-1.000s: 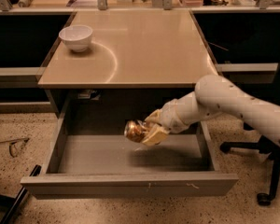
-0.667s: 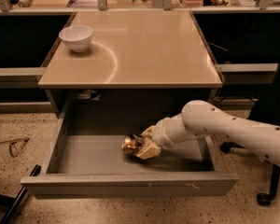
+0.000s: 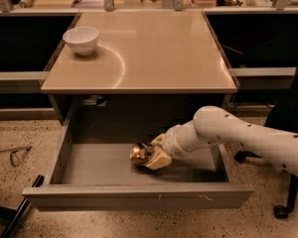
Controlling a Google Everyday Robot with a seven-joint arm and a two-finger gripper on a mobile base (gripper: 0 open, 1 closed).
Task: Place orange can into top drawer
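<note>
The top drawer (image 3: 89, 168) is pulled open below the tan tabletop, its flat grey bottom showing. My white arm reaches in from the right. My gripper (image 3: 151, 156) is low inside the drawer, near its middle, opening around the orange can (image 3: 138, 153). The can is shiny orange-gold and sits at or just above the drawer bottom, sticking out to the left of the fingers.
A white bowl (image 3: 81, 39) stands at the back left of the tan tabletop (image 3: 149, 53). The drawer's front panel (image 3: 139, 196) juts toward the camera. Office chair wheels (image 3: 280, 211) stand on the speckled floor at right. Dark shelves flank the table.
My arm has gone down and a little left, carrying the orange can from above the drawer's inside to near its bottom.
</note>
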